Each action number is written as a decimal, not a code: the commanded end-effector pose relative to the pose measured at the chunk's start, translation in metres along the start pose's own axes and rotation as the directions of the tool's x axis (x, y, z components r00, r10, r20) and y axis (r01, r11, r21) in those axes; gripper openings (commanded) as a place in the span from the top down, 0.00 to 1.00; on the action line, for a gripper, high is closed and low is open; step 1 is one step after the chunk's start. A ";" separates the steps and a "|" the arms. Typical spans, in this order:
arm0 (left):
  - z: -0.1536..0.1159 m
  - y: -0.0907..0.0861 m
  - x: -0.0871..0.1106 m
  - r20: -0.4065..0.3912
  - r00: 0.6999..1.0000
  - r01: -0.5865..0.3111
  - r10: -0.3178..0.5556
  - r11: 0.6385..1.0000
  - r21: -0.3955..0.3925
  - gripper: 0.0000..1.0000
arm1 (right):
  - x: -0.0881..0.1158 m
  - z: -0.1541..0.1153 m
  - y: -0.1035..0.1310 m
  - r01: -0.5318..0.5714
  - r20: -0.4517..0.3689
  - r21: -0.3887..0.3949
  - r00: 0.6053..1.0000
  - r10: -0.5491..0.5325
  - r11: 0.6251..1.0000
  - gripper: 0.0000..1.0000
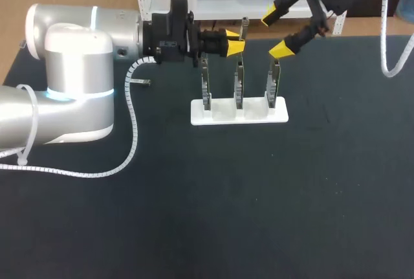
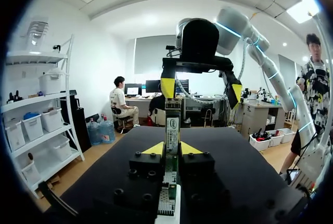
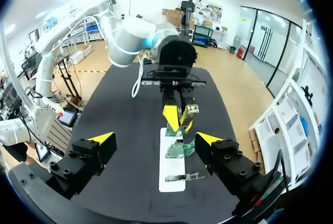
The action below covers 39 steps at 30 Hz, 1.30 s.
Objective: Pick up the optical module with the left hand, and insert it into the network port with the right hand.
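My left gripper (image 1: 234, 41) hangs just behind the white rack (image 1: 238, 113), shut on the optical module (image 1: 244, 28), a slim grey metal piece that stands upright between its yellow tips. In the left wrist view the module (image 2: 172, 128) rises between my fingers (image 2: 156, 148), with the rack (image 2: 167, 214) below. Three network cards (image 1: 239, 83) stand upright in the rack. My right gripper (image 1: 276, 32) is open at the back right, beside the module and apart from it. From its wrist view the right gripper (image 3: 155, 140) faces the left gripper (image 3: 177, 117) and the module (image 3: 193, 110).
The rack stands at the back middle of the black table (image 1: 213, 208). A white spiral cable (image 1: 132, 130) trails from my left arm across the table's left side. A small metal piece (image 1: 145, 83) lies near that arm.
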<state>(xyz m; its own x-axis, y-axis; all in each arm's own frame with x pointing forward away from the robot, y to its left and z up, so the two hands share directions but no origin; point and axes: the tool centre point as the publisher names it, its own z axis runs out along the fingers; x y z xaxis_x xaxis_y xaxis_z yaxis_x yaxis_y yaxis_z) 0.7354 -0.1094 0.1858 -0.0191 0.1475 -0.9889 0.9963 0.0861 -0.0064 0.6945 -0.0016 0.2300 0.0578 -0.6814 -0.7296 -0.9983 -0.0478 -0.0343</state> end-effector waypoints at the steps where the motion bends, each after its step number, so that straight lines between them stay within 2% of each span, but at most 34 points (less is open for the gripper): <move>1: 0.000 0.000 0.001 0.001 1.000 -0.001 0.001 1.000 -0.003 1.00 | -0.004 0.001 -0.002 0.013 0.011 -0.011 1.000 -0.013 1.000 0.00; 22: 0.000 0.000 0.001 0.001 1.000 -0.001 0.001 1.000 -0.003 1.00 | -0.029 0.013 -0.018 0.077 0.043 -0.013 0.996 -0.076 0.997 0.00; 39: 0.000 0.000 0.001 0.001 1.000 -0.001 0.001 1.000 -0.003 1.00 | -0.023 0.027 -0.047 0.092 0.050 -0.005 0.995 -0.092 0.996 0.00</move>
<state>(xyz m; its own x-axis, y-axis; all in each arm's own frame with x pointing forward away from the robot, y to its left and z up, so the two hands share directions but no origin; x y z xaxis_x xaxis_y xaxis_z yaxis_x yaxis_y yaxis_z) 0.7354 -0.1094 0.1858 -0.0191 0.1475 -0.9889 0.9963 0.0862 -0.0064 0.7289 0.0328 0.2310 0.1454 -0.6407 -0.7539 -0.9894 -0.0949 -0.1101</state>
